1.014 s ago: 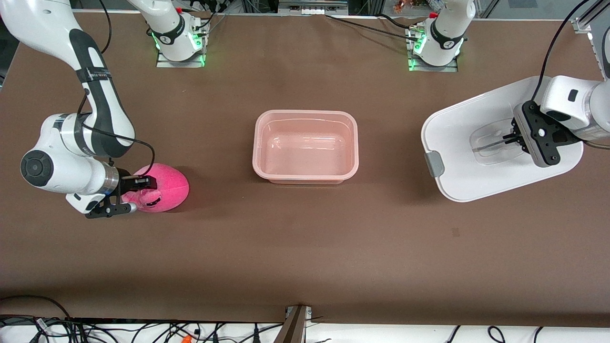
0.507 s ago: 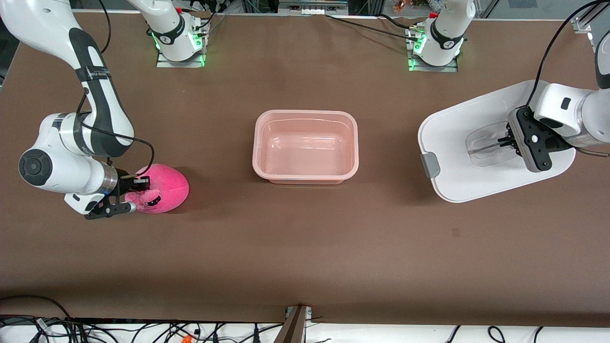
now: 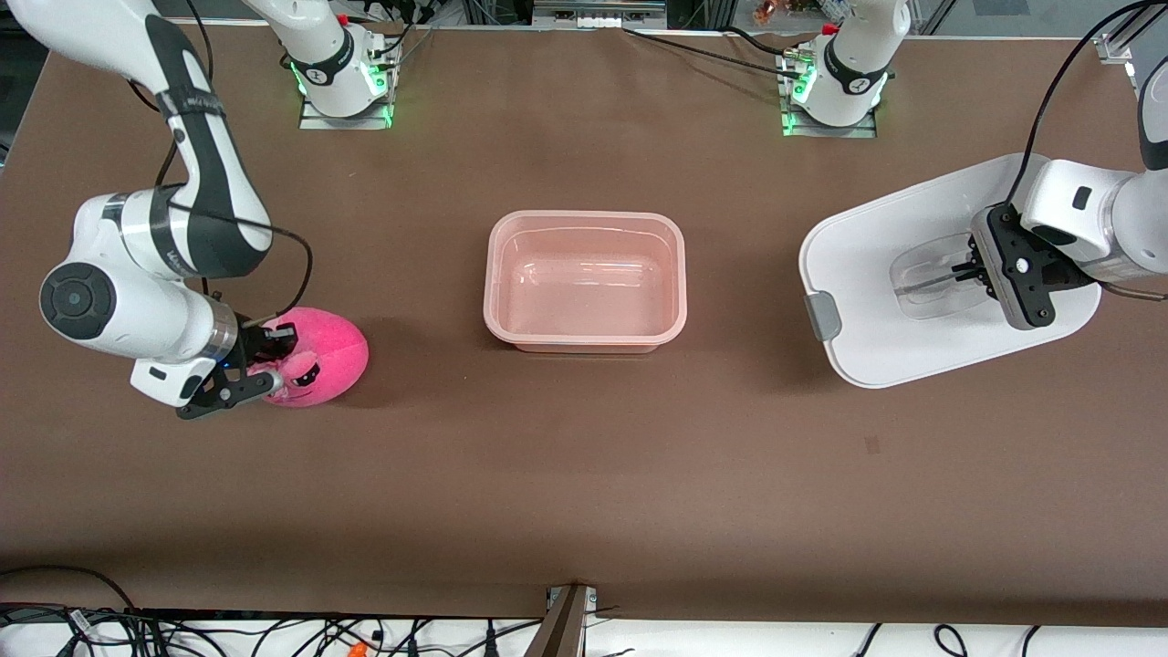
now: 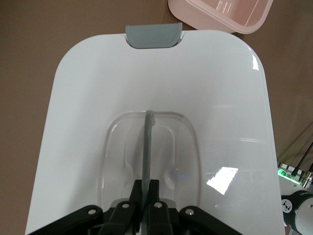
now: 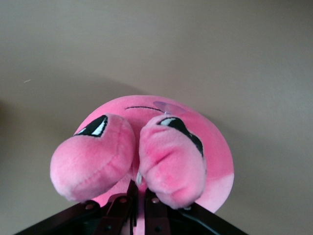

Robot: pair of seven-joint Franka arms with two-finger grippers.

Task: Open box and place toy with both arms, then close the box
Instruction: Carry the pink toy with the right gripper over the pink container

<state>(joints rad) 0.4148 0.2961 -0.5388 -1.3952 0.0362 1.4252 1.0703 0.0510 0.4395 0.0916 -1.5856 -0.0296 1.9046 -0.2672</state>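
Brown matte table (image 3: 584,474); right fingers (image 3: 274,351) clamped on plush toy (image 3: 319,365), left fingers (image 3: 967,269) pinching glossy lid's (image 3: 867,274) clear handle (image 4: 148,147).

a brown tabletop (image 3: 584,474) carries one thing. an open pale pink box (image 3: 585,279) sits at its middle. a hot-pink plush toy (image 3: 315,356) is held up at the right arm's end, slightly nearer the front camera. a white lid (image 3: 876,274) with a grey clip is held up at the left arm's end, well apart from the box.
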